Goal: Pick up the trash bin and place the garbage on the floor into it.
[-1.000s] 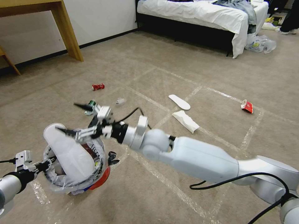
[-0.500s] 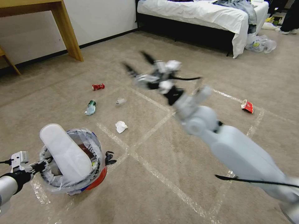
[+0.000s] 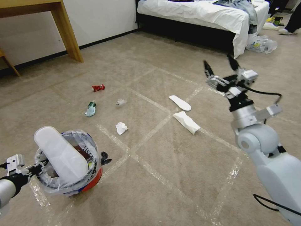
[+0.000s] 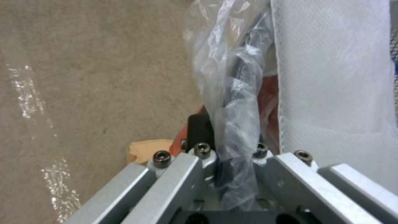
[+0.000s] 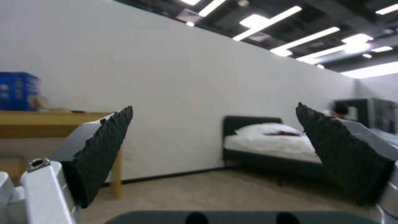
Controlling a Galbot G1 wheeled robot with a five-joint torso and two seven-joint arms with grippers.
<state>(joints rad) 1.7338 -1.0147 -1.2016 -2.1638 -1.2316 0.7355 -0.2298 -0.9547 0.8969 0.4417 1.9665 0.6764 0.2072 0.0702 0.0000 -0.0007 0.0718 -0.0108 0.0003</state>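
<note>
The red trash bin (image 3: pixel 94 179) with its clear bag stands on the carpet at lower left. A white slipper (image 3: pixel 61 153) sticks out of it. My left gripper (image 3: pixel 37 168) is shut on the bin's rim and bag (image 4: pixel 232 124), next to the slipper (image 4: pixel 331 77). At right, well above the floor, my right gripper (image 3: pixel 221 66) is raised and open, and it holds nothing (image 5: pixel 215 137). On the floor lie more garbage: a white slipper (image 3: pixel 180 103), a paper wrapper (image 3: pixel 187 122), a crumpled tissue (image 3: pixel 121 128), a bluish bottle (image 3: pixel 90 109) and a red can (image 3: pixel 98 88).
A wooden desk leg (image 3: pixel 67 31) stands at the back left. A bed (image 3: pixel 200 15) sits at the back, with plastic bags (image 3: pixel 261 44) by its corner. A small black item (image 3: pixel 104 158) is attached to the bin's side. Whitish tape lines cross the carpet.
My right arm has swung from over the bin up and to the right, empty. The white slipper stays in the bin. The left gripper keeps its hold on the rim.
</note>
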